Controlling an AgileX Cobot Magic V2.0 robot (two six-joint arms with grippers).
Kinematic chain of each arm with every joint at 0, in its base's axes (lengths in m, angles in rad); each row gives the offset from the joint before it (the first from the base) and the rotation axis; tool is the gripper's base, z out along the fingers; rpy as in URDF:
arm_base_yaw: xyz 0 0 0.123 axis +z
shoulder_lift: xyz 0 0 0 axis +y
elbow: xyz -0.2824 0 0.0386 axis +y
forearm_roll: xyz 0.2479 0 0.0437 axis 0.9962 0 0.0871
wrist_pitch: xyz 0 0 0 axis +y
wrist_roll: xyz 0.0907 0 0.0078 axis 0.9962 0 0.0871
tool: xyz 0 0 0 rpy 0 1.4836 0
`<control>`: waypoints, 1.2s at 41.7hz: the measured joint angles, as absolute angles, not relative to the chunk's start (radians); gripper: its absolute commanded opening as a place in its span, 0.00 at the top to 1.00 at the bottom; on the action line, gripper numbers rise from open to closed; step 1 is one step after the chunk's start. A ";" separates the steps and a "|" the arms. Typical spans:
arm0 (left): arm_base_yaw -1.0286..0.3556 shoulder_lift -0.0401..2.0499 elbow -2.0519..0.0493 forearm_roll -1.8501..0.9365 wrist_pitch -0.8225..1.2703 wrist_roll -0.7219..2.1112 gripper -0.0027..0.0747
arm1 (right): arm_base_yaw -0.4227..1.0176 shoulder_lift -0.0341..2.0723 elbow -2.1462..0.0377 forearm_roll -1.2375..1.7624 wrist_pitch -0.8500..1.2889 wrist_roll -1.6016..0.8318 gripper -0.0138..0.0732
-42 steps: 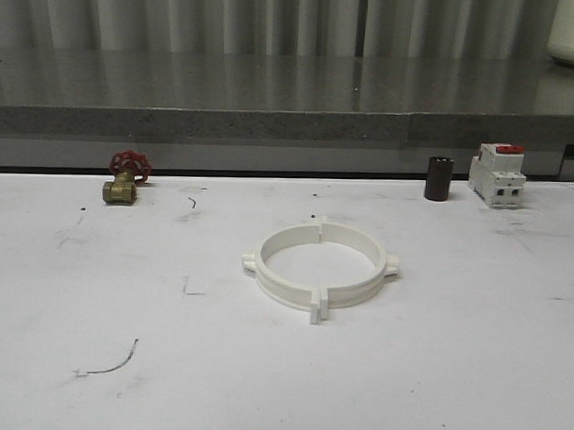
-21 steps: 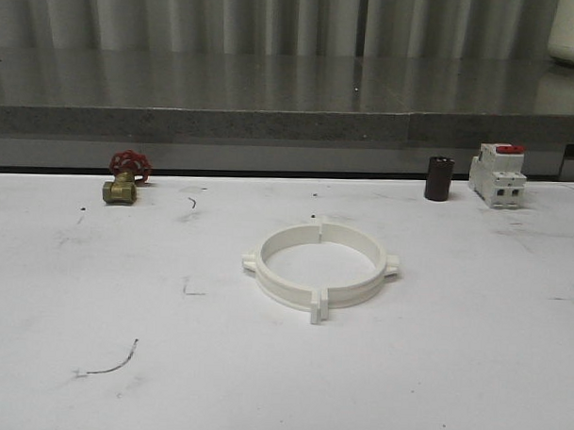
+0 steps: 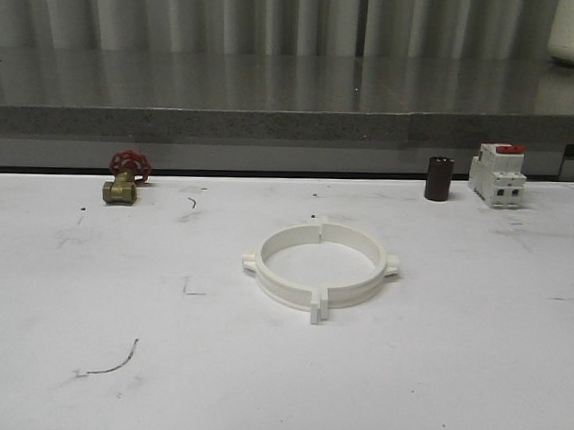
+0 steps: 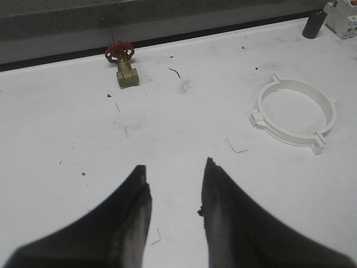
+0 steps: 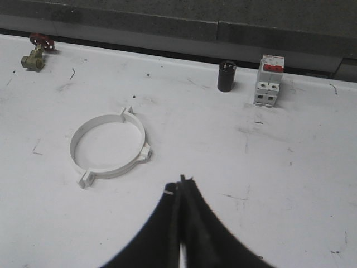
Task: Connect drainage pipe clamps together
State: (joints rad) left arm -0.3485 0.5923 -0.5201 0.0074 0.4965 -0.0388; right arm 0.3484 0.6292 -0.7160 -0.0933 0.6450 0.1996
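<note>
Lying flat near the middle of the white surface (image 3: 470, 372), the drainage pipe clamps (image 3: 319, 266) sit joined as one closed ring with its opening facing up, nothing inside it but bare surface. Its seam runs from near to far: one pair of flat end tabs points toward the robot, the other toward the back edge, and small lugs stick out left and right. The left gripper (image 4: 174, 172) hangs above bare surface with its fingers spread apart, holding nothing. The right gripper (image 5: 182, 185) has its fingers pressed together, empty, near the ring. Along the back stand a brass valve (image 3: 124, 179), a dark cylinder (image 3: 439, 178) and a red-topped switch (image 3: 498, 174).
</note>
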 measured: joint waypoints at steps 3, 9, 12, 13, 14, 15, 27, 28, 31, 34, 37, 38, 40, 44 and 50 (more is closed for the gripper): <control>-0.348 0.592 -0.520 0.007 0.497 -0.039 0.99 | 0.348 0.629 -0.716 -0.093 0.645 0.200 0.98; -0.348 0.592 -0.520 0.007 0.497 -0.039 0.99 | 0.348 0.629 -0.716 -0.093 0.645 0.200 0.98; -0.348 0.592 -0.520 0.007 0.497 -0.039 0.99 | 0.348 0.629 -0.716 -0.093 0.645 0.200 0.98; -0.348 0.592 -0.520 0.007 0.497 -0.039 0.99 | 0.348 0.629 -0.716 -0.093 0.645 0.200 0.98; -0.348 0.592 -0.520 0.007 0.497 -0.039 0.99 | 0.348 0.629 -0.716 -0.093 0.645 0.200 0.98; -0.348 0.592 -0.520 0.007 0.497 -0.039 0.99 | 0.348 0.629 -0.716 -0.093 0.645 0.200 0.98; -0.332 0.538 -0.505 0.026 0.494 -0.038 0.99 | 0.348 0.629 -0.716 -0.093 0.645 0.200 0.98; -0.317 0.515 -0.499 0.026 0.494 -0.038 0.99 | 0.348 0.629 -0.716 -0.093 0.645 0.200 0.98; -0.265 0.440 -0.475 0.030 0.491 -0.038 0.99 | 0.348 0.629 -0.716 -0.093 0.645 0.200 0.98; -0.196 0.359 -0.431 0.030 0.480 -0.038 0.99 | 0.348 0.629 -0.716 -0.093 0.645 0.200 0.98; -0.135 0.280 -0.377 0.031 0.454 -0.038 0.99 | 0.348 0.629 -0.716 -0.093 0.644 0.200 0.98; -0.117 0.249 -0.359 0.031 0.445 -0.038 0.99 | 0.348 0.629 -0.716 -0.093 0.644 0.200 0.98; -0.077 0.208 -0.316 0.031 0.426 -0.038 0.99 | 0.348 0.629 -0.716 -0.093 0.644 0.200 0.98; -0.004 0.126 -0.227 0.033 0.380 -0.038 0.99 | 0.348 0.629 -0.716 -0.093 0.644 0.200 0.98; 0.057 0.058 -0.093 0.033 0.296 -0.038 0.99 | 0.348 0.629 -0.716 -0.093 0.644 0.200 0.98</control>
State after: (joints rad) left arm 0.0569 0.0582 -0.0930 0.0326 0.2959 -0.0379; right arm 0.3484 0.6292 -0.7160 -0.0933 0.6436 0.1996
